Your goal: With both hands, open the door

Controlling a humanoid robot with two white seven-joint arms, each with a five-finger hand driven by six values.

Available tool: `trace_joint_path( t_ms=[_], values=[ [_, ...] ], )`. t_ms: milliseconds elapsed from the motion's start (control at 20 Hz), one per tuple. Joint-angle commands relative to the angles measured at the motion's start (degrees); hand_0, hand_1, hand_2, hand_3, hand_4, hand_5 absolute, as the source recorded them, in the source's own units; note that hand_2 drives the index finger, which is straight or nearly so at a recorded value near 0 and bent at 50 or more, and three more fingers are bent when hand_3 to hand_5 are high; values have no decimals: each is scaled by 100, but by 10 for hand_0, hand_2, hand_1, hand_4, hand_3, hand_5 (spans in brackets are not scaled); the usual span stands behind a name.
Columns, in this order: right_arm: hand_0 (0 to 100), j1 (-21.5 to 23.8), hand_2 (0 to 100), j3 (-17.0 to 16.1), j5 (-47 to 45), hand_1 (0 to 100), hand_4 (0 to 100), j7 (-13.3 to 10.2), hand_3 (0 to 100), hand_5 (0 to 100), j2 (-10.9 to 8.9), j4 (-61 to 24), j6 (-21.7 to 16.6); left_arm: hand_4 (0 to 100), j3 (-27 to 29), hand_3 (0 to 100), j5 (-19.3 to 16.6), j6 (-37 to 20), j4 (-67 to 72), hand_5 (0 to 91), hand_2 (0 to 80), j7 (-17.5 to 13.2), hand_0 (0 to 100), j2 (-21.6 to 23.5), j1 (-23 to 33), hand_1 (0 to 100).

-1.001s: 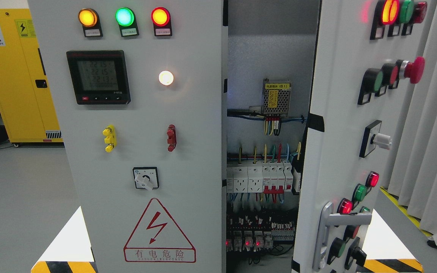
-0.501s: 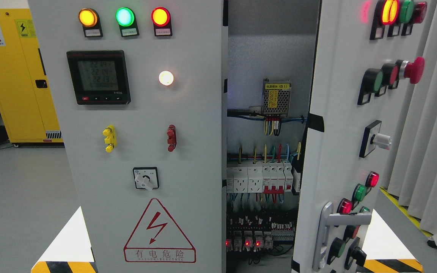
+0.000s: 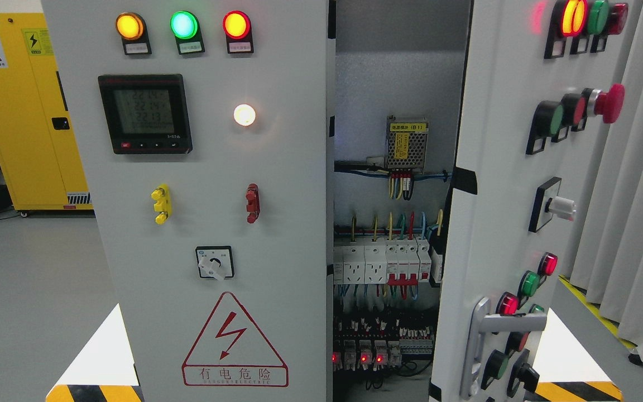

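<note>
Two doors: one grey metal left door (image 3: 210, 167) facing the camera, one grey metal right door (image 3: 500, 184) swung open toward the camera, with a gap between them.
Far left: a yellow steel storage cabinet (image 3: 25, 111) stands on the grey floor, behind the left door's edge.
Left door: amber, green and red round lamps (image 3: 183, 25) sit in a row at the top; below them a black digital meter (image 3: 144, 113), with a lit white lamp (image 3: 244, 114) to its right.
Lower left door: a black-framed rotary switch (image 3: 214, 262) sits above a red triangular shock-warning sign (image 3: 234, 341).
Gap: a perforated metal power supply (image 3: 406, 143) hangs above a row of white circuit breakers (image 3: 383, 262), wires running between.
Right door: a red mushroom button (image 3: 609, 103) juts out near the top; a silver lever handle (image 3: 486, 340) sits low on its edge.
Far right: pale pleated curtains (image 3: 634, 223).
Robot hands: neither shows, so their state cannot be told.
</note>
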Motion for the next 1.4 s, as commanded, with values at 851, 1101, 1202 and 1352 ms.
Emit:
trace_joint_path(
  t_ms=[851, 1101, 1202, 1352],
  values=[
    [0, 0, 40, 1, 7, 500, 0, 0, 0, 0, -6, 9, 4, 0, -722, 0, 2189, 2868, -4813, 0, 0, -1935, 120, 1659, -2830, 556],
    [0, 0, 40, 1, -2, 500, 0, 0, 0, 0, -6, 9, 4, 0, -696, 0, 2215, 3940, -4928, 0, 0, -1435, 120, 1220, -3945, 556],
    [0, 0, 40, 1, -2, 500, 0, 0, 0, 0, -6, 9, 4, 0, -696, 0, 2285, 4196, -4867, 0, 0, -1364, 120, 1044, -4525, 556],
    [0, 0, 40, 1, -2, 500, 0, 0, 0, 0, -6, 0, 4, 0, -722, 0, 2758, 4687, -4525, 0, 0, -1145, 120, 1000, -5641, 556]
  ],
)
